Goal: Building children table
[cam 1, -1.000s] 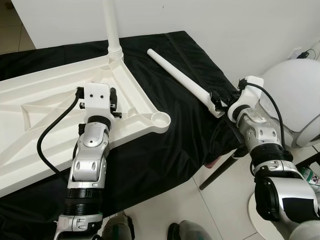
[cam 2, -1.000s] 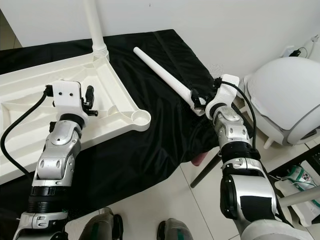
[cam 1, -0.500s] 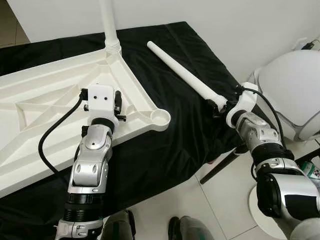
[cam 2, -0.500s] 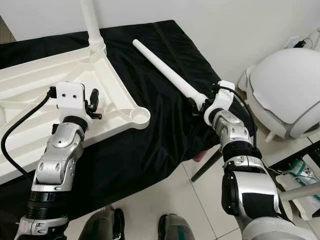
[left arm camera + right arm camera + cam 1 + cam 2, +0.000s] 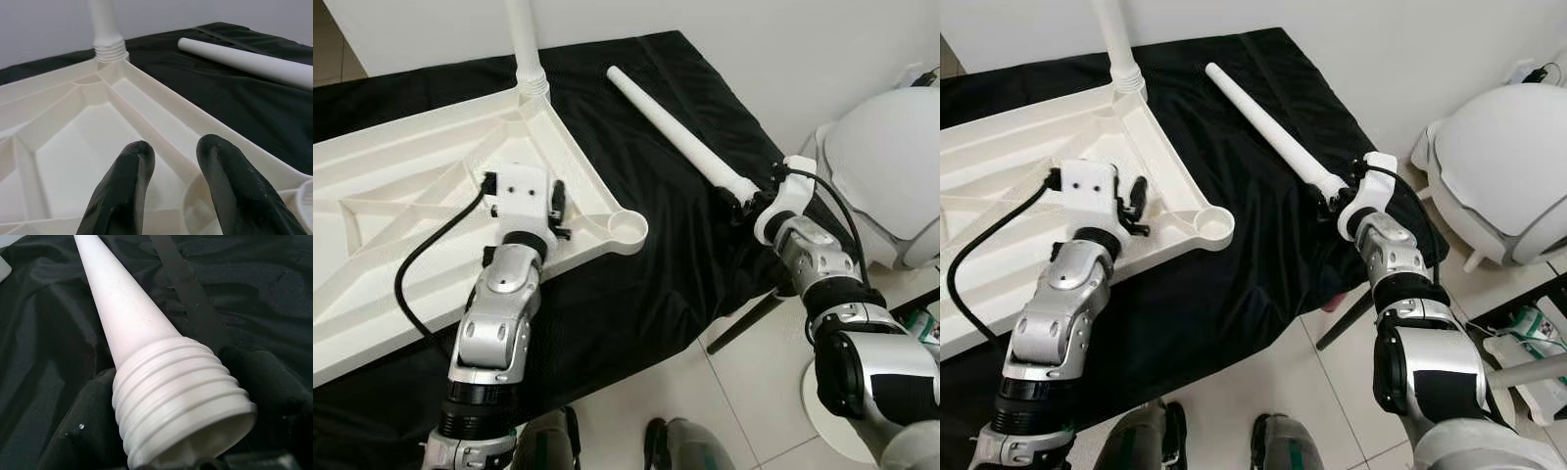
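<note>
Big white table top (image 5: 401, 196) upside down on a black cloth (image 5: 636, 284), one leg (image 5: 527, 44) already standing up in its far corner. Right gripper (image 5: 744, 201) clamped tight on the ridged end of a loose white leg (image 5: 671, 127) lying on the cloth. Left gripper (image 5: 173, 188) hovering over the table top, fingers (image 5: 122, 191) a little apart, holding nothing.

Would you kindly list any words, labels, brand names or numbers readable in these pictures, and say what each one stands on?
None can be read: the upturned white tabletop, the loose table leg, the black cloth and both arms carry no legible text.
Too small and blurred to read: the green and white packaging at the floor's right edge.
</note>
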Controlling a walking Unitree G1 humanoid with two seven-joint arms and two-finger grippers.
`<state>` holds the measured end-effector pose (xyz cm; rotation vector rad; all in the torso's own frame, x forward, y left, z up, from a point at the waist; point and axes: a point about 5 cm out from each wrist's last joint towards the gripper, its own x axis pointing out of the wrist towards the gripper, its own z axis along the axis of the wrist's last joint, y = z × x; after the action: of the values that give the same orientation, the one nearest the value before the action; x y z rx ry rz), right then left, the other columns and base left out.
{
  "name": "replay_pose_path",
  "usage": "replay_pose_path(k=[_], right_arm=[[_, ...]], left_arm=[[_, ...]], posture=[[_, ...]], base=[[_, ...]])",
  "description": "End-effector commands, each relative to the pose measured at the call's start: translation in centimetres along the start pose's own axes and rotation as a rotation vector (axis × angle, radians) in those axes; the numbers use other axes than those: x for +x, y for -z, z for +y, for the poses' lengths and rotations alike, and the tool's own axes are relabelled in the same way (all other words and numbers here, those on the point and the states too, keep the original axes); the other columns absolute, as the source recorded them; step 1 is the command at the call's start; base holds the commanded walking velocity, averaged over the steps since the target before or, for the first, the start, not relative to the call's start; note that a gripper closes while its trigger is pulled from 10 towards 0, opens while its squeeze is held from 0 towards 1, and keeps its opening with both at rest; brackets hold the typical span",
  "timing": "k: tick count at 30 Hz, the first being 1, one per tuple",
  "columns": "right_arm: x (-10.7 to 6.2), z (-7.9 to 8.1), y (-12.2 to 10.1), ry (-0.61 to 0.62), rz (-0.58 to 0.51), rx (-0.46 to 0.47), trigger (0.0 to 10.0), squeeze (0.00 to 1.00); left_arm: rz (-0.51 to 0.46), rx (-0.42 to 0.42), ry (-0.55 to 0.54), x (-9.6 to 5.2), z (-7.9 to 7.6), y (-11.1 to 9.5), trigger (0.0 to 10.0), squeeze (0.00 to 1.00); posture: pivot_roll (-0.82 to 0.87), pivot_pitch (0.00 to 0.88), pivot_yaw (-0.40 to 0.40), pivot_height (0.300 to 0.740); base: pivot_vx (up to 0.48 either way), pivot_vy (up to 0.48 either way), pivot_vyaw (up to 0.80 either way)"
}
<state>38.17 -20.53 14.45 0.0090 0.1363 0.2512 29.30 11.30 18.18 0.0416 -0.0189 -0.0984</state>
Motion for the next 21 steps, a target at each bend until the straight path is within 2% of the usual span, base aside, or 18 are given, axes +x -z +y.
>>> replay_pose_path(k=[1, 6, 10, 11, 12, 14, 15, 16, 21], right_arm=[[-0.1, 0.1, 0.2, -0.012, -0.015, -0.023, 0.0, 0.00], [-0.2, 0.1, 0.3, -0.019, -0.026, -0.023, 0.0, 0.03], [-0.6, 0.3, 0.1, -0.051, -0.112, -0.024, 0.0, 0.04], [-0.6, 0.3, 0.1, -0.051, -0.112, -0.024, 0.0, 0.04], [-0.8, 0.6, -0.1, -0.067, -0.157, -0.015, 0.0, 0.04], [-0.8, 0.6, -0.1, -0.067, -0.157, -0.015, 0.0, 0.04], [-0.9, 0.8, -0.4, -0.070, -0.199, -0.003, 0.0, 0.04], [-1.2, 0.9, -0.8, -0.054, -0.278, 0.020, 0.0, 0.04], [-1.4, 1.2, -1.0, -0.056, -0.327, 0.042, 0.0, 0.04]], left_arm=[[0.020, -0.007, 0.189, -0.3, -1.7, 0.1, 10.0, 0.00], [0.026, -0.025, 0.226, -0.4, -2.4, 0.0, 10.0, 0.00], [0.024, -0.144, 0.311, 0.5, -4.4, -1.0, 10.0, 0.00], [0.024, -0.144, 0.311, 0.5, -4.4, -1.0, 10.0, 0.00], [0.021, -0.200, 0.344, 0.8, -4.9, -1.4, 10.0, 0.22], [0.021, -0.200, 0.344, 0.8, -4.9, -1.4, 10.0, 0.22], [0.014, -0.250, 0.371, 1.0, -5.2, -1.9, 10.0, 1.00], [0.009, -0.299, 0.415, 1.5, -5.7, -2.5, 10.0, 1.00], [0.009, -0.307, 0.471, 2.3, -6.3, -3.2, 10.0, 1.00]], posture=[[-0.01, 0.130, 0.000, 0.740], [-0.01, 0.128, -0.003, 0.740], [-0.03, 0.117, -0.003, 0.740], [-0.03, 0.117, -0.003, 0.740], [-0.03, 0.114, -0.002, 0.740], [-0.03, 0.114, -0.002, 0.740], [-0.04, 0.110, 0.000, 0.740], [-0.04, 0.105, 0.002, 0.740], [-0.04, 0.092, 0.012, 0.740]], base=[[0.000, 0.000, 0.00], [0.000, 0.000, 0.00], [0.000, 0.000, 0.00], [0.000, 0.000, 0.00], [0.000, 0.000, 0.00], [0.000, 0.000, 0.00], [0.000, 0.000, 0.00], [0.000, 0.000, 0.00], [0.000, 0.000, 0.00]])
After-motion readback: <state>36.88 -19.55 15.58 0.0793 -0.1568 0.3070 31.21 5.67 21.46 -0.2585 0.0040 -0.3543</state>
